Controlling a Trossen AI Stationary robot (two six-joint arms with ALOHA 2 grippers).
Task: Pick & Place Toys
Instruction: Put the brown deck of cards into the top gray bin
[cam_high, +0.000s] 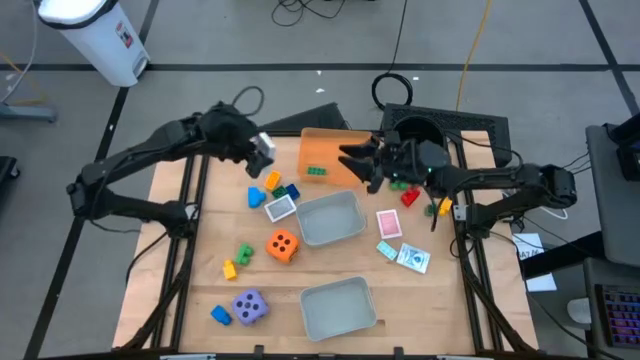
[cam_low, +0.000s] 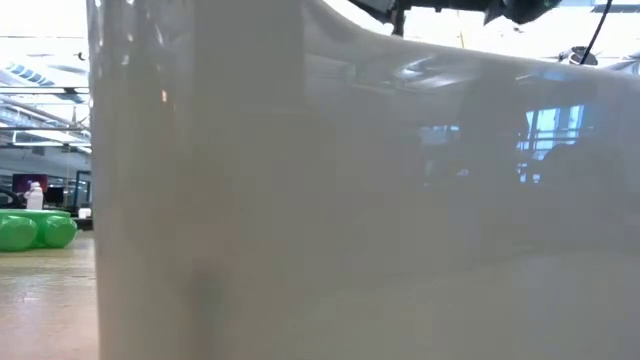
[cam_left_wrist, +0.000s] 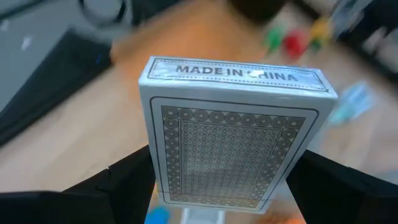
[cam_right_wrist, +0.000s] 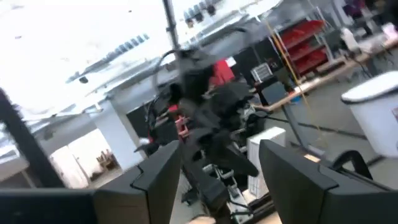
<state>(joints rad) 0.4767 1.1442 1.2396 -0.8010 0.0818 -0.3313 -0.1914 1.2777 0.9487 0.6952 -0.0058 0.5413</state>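
My left gripper (cam_high: 264, 152) hangs above the table's far left part, shut on a white-grey pack of playing cards (cam_left_wrist: 230, 130). My right gripper (cam_high: 352, 163) hovers open over the orange tray (cam_high: 325, 148), nothing between its fingers (cam_right_wrist: 163, 171). One green brick (cam_high: 317, 172) lies in that tray. On the table rest an orange die (cam_high: 283, 245), a purple die (cam_high: 249, 306), a pink card (cam_high: 388, 223), teal cards (cam_high: 405, 256) and scattered bricks (cam_high: 272, 185). My left gripper pinches the card pack between its two fingers, one on each long narrow side (cam_left_wrist: 155, 180). The fingers (cam_left_wrist: 127, 180) lie across the pack. Its printed end (cam_left_wrist: 236, 71) points sideways to the fingers, and the pack is lifted clear of the table.
Two clear grey trays stand mid-table (cam_high: 328, 218) and at the near edge (cam_high: 338, 307); the near one's wall (cam_low: 350, 200) fills the low view. A black pot (cam_high: 412, 130) sits at the far right. Red (cam_high: 410, 196) and yellow (cam_high: 443, 207) bricks lie under the right arm.
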